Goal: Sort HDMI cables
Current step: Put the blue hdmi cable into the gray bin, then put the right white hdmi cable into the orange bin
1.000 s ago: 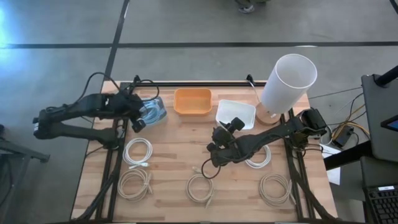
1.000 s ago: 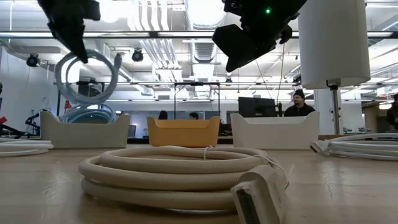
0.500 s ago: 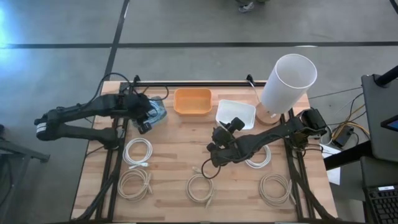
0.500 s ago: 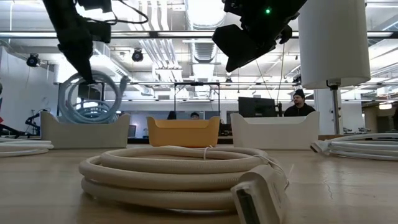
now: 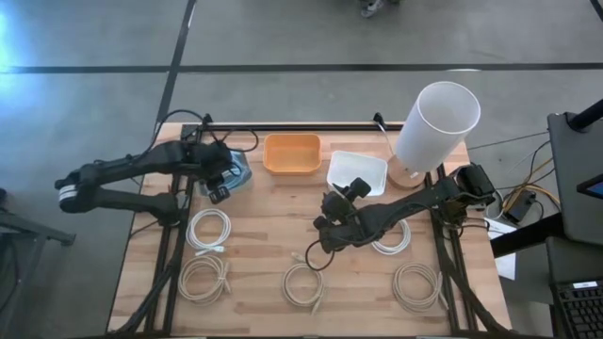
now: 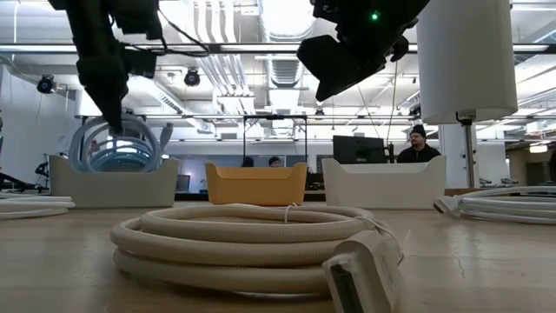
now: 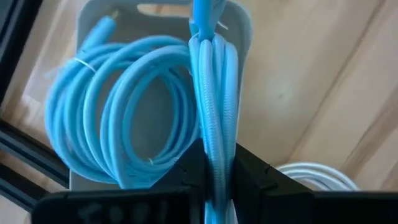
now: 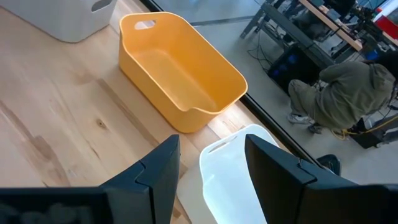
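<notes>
My left gripper (image 5: 219,179) is over the grey bin (image 5: 241,175) at the table's far left, shut on a light blue cable coil (image 6: 122,143). A second light blue coil (image 7: 124,112) lies flat in that bin. My right gripper (image 5: 330,226) hangs open and empty above the middle of the table; its fingers stand apart in the right wrist view (image 8: 211,162). White coils (image 5: 209,229) (image 5: 391,237) and beige coils (image 5: 203,278) (image 5: 303,284) (image 5: 416,285) lie flat on the wood. My left gripper pinches the bundled strands of the blue coil (image 7: 214,149) between its two fingers, at one side of the ring. The fingers (image 6: 111,100) come from above, pointing down. The coil hangs edge-on below them, its lower part inside the grey bin behind the bin's wall (image 6: 113,181).
An orange bin (image 5: 292,153) and a white bin (image 5: 356,172) stand beside the grey one along the far edge. A tall white cylinder (image 5: 433,122) stands at the far right. People sit in the room beyond (image 6: 417,143).
My left gripper has gone down toward the grey bin, still shut on the blue coil. The coil, which hung clear above the bin, now has its lower part inside it.
</notes>
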Controlling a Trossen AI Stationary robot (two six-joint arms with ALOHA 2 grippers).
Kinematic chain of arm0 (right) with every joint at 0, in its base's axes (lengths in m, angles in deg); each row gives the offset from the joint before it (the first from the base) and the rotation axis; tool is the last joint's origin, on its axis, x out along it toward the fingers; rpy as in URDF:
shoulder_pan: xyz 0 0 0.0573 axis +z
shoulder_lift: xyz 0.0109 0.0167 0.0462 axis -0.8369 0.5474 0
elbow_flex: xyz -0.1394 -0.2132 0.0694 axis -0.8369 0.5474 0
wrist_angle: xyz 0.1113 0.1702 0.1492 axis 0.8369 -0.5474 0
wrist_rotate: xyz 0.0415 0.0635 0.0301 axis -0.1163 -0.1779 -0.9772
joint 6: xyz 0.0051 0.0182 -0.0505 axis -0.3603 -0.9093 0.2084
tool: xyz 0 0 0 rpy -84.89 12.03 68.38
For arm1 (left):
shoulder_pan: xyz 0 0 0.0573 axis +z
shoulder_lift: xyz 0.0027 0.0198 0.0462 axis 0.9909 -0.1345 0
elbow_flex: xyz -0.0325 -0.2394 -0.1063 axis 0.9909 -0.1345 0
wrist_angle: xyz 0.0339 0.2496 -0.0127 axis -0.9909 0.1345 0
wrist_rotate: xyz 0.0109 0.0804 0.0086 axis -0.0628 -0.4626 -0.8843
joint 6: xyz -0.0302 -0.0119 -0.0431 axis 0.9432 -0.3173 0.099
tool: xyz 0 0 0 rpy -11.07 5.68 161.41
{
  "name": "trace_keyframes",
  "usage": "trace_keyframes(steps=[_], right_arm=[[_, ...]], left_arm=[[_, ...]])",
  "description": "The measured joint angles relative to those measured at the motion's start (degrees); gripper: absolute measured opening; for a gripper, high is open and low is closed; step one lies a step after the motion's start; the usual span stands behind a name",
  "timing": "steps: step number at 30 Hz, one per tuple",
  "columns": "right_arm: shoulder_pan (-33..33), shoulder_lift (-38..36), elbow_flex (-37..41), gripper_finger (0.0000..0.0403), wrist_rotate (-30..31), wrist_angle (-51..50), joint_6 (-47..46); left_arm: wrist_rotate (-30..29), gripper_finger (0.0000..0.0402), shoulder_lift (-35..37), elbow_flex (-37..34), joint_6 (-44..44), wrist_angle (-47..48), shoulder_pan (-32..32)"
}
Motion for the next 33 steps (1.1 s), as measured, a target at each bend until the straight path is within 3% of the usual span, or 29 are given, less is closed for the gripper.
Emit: trace_keyframes(steps=[13,18,25,33], right_arm=[[0.0,0.0,0.3,0.0178,0.0,0.1,0.0],[0.0,0.0,0.3,0.0178,0.0,0.2,0.0],[0.0,0.1,0.4,0.0178,-0.2,0.2,0.0],[-0.2,0.1,0.4,0.0178,-11.1,0.2,2.8]], left_arm=[[-11.5,0.0158,-2.0,2.0,-0.5,1.1,0.1],[-19.8,0.0194,-2.0,2.8,-0.7,1.6,0.1],[-22.0,0.0202,-2.0,2.9,0.2,-0.5,0.0],[-20.3,0.0202,-1.8,2.9,-0.7,-11.0,-0.5]])
